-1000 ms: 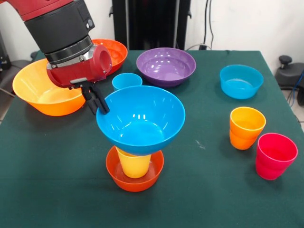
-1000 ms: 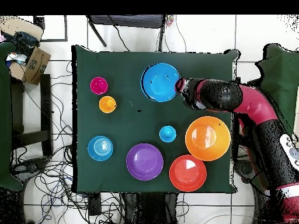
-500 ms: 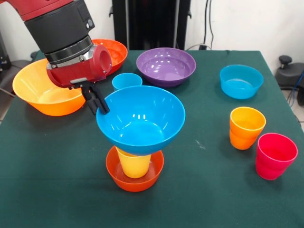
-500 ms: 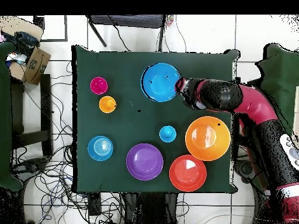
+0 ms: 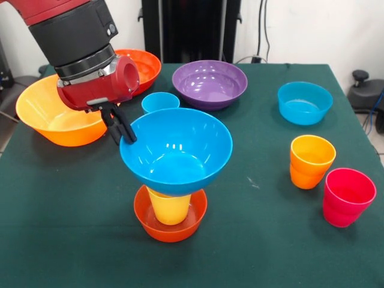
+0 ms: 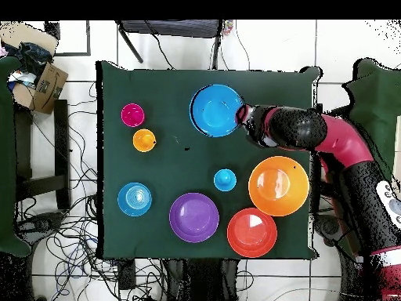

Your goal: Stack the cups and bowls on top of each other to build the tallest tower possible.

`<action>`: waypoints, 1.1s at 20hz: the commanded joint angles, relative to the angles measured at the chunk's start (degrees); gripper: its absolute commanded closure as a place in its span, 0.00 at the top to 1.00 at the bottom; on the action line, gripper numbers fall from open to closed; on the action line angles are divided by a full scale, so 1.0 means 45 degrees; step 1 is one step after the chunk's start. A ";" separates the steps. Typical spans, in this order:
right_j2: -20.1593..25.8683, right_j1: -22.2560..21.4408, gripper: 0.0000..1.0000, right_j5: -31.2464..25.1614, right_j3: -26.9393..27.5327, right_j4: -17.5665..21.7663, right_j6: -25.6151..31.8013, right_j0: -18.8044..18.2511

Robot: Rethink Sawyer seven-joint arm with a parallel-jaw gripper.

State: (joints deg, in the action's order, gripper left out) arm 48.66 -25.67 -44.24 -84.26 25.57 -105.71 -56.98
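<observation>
Large blue bowl (image 5: 176, 150) rim seemingly between jaws

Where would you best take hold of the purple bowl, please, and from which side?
Grip the purple bowl by its rim, coming down from above with one jaw inside and one outside the wall. It sits upright and open, too wide to span. The rim portion farthest from the blue cup looks best, since the cup stands close beside it.
</observation>
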 commanded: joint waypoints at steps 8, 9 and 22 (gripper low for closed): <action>0.0313 0.0205 0.00 -0.0819 0.0210 0.0617 0.3462 -0.0047; 0.0325 0.0213 0.00 -0.0812 0.0205 0.0631 0.3466 -0.0062; 0.0495 0.0282 0.00 -0.0637 0.0033 0.0807 0.3460 -0.0240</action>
State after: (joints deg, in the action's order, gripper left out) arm 50.27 -25.67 -44.24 -84.27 26.27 -105.71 -58.58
